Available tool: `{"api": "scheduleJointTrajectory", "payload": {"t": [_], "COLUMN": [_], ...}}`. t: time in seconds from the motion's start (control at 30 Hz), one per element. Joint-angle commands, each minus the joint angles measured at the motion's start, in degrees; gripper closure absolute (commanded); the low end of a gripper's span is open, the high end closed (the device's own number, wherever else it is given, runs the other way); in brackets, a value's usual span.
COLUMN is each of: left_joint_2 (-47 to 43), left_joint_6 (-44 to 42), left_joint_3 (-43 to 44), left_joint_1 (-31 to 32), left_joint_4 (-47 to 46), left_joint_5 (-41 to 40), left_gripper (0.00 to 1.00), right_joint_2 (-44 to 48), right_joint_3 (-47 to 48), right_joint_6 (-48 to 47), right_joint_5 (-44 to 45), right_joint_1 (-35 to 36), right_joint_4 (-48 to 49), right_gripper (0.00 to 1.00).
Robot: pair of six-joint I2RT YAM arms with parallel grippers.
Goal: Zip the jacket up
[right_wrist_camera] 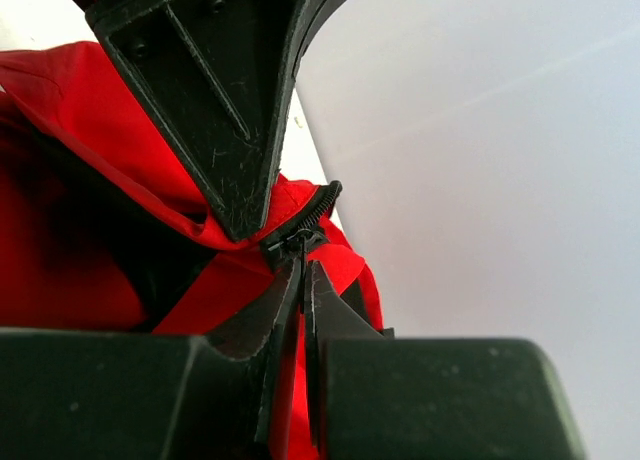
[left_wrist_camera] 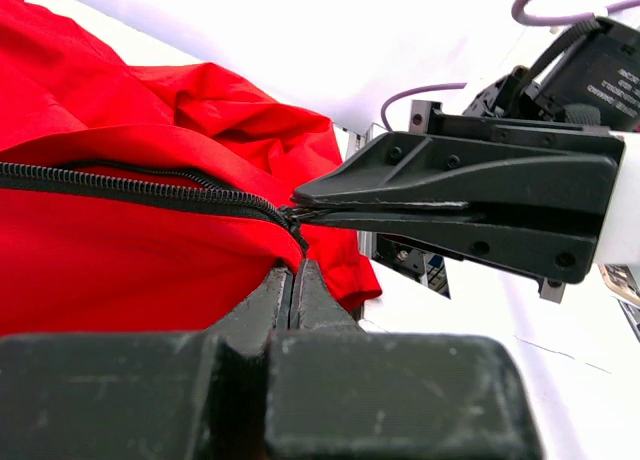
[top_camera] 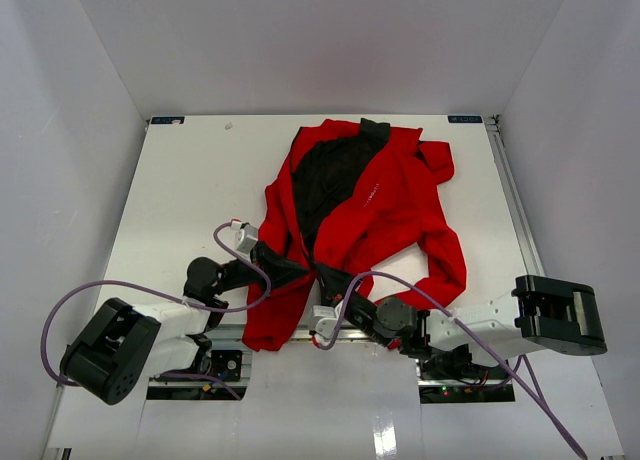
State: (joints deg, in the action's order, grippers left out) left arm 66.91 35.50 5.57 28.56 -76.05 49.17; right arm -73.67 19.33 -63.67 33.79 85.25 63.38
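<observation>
The red jacket (top_camera: 385, 215) lies spread on the white table (top_camera: 190, 180), front open with the black lining (top_camera: 330, 175) showing. Both grippers meet at the bottom end of its zipper near the hem. My left gripper (top_camera: 298, 270) (left_wrist_camera: 295, 268) is shut on the red fabric just below the black zipper teeth (left_wrist_camera: 130, 185). My right gripper (top_camera: 326, 276) (right_wrist_camera: 304, 268) is shut on the zipper pull at the slider (right_wrist_camera: 295, 238). In the left wrist view the right gripper (left_wrist_camera: 298, 206) reaches in from the right. In the right wrist view the left gripper (right_wrist_camera: 245, 230) points down at the slider.
White walls enclose the table on three sides. One sleeve (top_camera: 447, 260) curls down the jacket's right side. Purple cables (top_camera: 95, 290) loop off both arms near the table's front edge. The arm bases stand off to either side of the jacket.
</observation>
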Motion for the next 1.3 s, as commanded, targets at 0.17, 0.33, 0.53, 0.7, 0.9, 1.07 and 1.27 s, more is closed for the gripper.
{"api": "scheduleJointTrajectory", "payload": {"t": [0.17,0.33,0.53,0.7,0.9,1.07,1.27], "left_joint_2": [1.1,4.9,7.9,6.5,6.0,3.4,-9.4], "left_joint_6": [1.7,4.2,5.4,4.7,5.5,7.4,8.6], "left_joint_3": [-1.1,0.7,1.0,1.3,1.3,2.2,0.6], "left_joint_1": [0.1,0.2,0.2,0.2,0.5,1.5,1.9], "left_joint_4": [-4.9,-6.7,-8.8,-6.8,-4.9,8.7,28.3], "left_joint_5": [6.5,9.1,9.5,9.2,8.0,2.2,-5.3], "left_gripper": [1.0,1.0,1.0,1.0,1.0,1.0,1.0], "right_joint_2": [2.5,4.1,6.4,5.6,3.3,1.0,1.7], "right_joint_3": [5.8,7.7,8.7,10.0,14.0,20.5,25.3], "right_joint_6": [4.8,4.5,3.9,4.3,5.7,12.6,20.5], "right_joint_5": [-2.1,-3.4,-4.6,-5.9,-5.5,-5.7,-6.3], "right_joint_1": [-3.7,-5.5,-7.1,-8.8,-11.7,-13.8,-14.2], "right_joint_4": [-7.0,-9.7,-9.7,-10.0,-11.0,-21.3,-35.4], "right_gripper": [0.92,0.92,0.92,0.92,0.92,0.92,0.92]}}
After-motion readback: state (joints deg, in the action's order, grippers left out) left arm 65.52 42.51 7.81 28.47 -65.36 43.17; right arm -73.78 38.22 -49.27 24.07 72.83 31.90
